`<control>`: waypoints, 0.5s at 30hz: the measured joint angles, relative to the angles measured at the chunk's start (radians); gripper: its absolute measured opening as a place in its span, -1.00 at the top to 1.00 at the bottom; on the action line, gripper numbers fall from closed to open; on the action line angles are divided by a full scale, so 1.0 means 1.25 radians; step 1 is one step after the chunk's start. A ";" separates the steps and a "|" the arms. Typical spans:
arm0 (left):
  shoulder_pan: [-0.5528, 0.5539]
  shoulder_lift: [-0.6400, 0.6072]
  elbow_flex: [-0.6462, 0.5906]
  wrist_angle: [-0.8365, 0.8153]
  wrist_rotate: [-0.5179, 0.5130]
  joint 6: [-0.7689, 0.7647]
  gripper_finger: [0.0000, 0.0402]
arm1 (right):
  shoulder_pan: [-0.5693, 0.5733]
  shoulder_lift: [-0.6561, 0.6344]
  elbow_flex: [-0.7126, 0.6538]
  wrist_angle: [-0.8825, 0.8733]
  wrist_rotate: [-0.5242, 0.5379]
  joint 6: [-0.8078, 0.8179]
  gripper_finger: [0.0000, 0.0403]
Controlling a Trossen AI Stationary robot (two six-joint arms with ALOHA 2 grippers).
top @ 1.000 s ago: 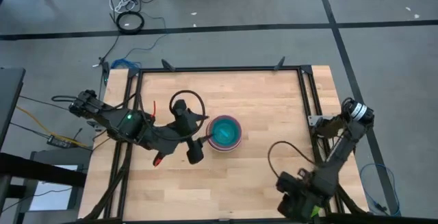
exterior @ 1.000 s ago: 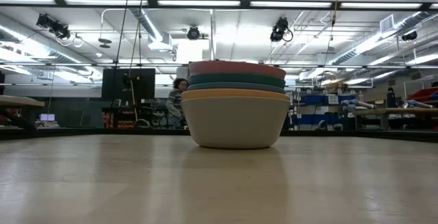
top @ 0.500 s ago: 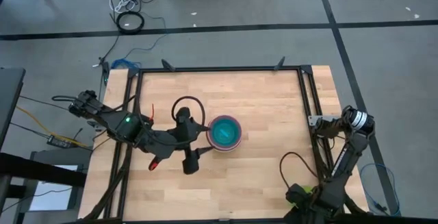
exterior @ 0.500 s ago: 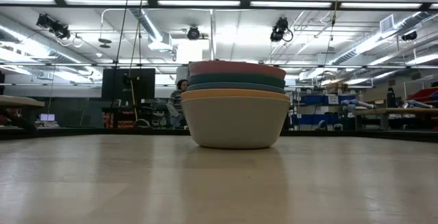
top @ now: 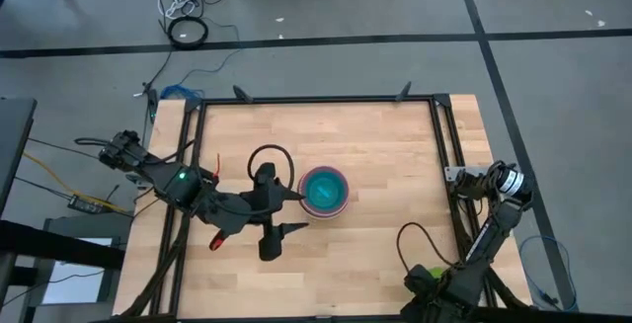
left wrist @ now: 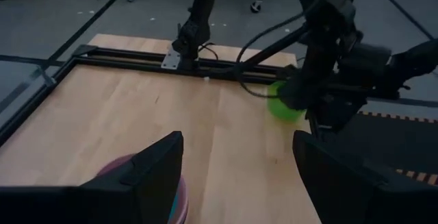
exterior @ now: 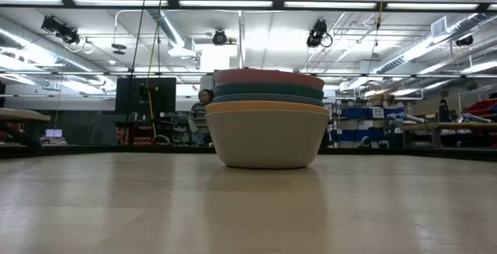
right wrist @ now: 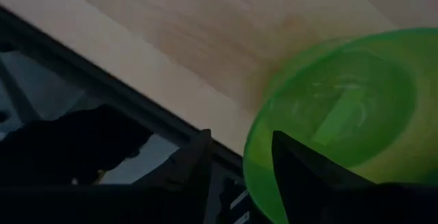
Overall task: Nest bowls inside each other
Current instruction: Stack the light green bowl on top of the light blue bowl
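Note:
A stack of nested bowls point(top: 324, 191) stands mid-table on its grey-white bottom bowl point(exterior: 269, 139), with yellow, blue and teal rims above and a pink rim on top; its inside shows cyan from above. My left gripper point(top: 294, 212) hovers open just left of the stack, with the pink rim point(left wrist: 113, 170) beside its fingers. A lime green bowl point(left wrist: 284, 104) is at the near right corner, where my right gripper point(right wrist: 241, 138) is closing on it. My right gripper straddles the lime green bowl's rim point(right wrist: 252, 157), with one finger inside the bowl and one outside. The fingers come from above, pointing down. The bowl is by the table's edge rail; I cannot tell whether it rests on the wood.
A black frame rail point(top: 439, 155) runs round the wooden table top point(top: 385, 145). Bare wood lies right of and beyond the stack. A person point(exterior: 203, 102) stands in the room far behind the table.
My right gripper has sunk at the near right corner and rolled its wrist, coming down over the green bowl's rim. My left gripper has swung its open fingers a little toward the near edge. The stack has not moved.

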State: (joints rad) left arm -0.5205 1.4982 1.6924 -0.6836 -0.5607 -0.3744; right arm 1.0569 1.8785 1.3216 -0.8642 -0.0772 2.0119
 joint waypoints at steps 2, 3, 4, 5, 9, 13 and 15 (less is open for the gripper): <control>0.000 0.000 0.000 0.008 0.001 0.001 -0.41 | -0.001 0.013 0.000 0.003 -0.005 0.000 0.30; 0.000 0.000 0.000 0.009 0.002 0.001 -0.41 | -0.003 0.017 0.000 0.006 -0.014 0.000 0.31; 0.000 0.000 0.000 0.012 0.002 0.001 -0.41 | -0.003 0.023 0.000 0.007 -0.021 0.000 0.32; 0.000 0.000 0.000 0.013 0.004 0.001 -0.41 | -0.005 0.027 0.000 0.011 -0.031 0.000 0.35; -0.002 0.000 0.000 0.029 0.007 0.001 -0.41 | -0.019 0.041 -0.001 0.016 -0.025 -0.029 0.60; -0.003 0.000 0.000 0.036 0.009 0.001 -0.41 | -0.063 0.039 -0.001 0.014 0.029 -0.106 0.94; -0.003 0.000 0.000 0.036 0.010 0.001 -0.41 | -0.097 0.036 -0.001 0.000 0.045 -0.156 0.96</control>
State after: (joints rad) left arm -0.5240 1.4982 1.6924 -0.6391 -0.5483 -0.3729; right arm 0.9356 1.9237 1.3208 -0.8642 -0.0209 1.8175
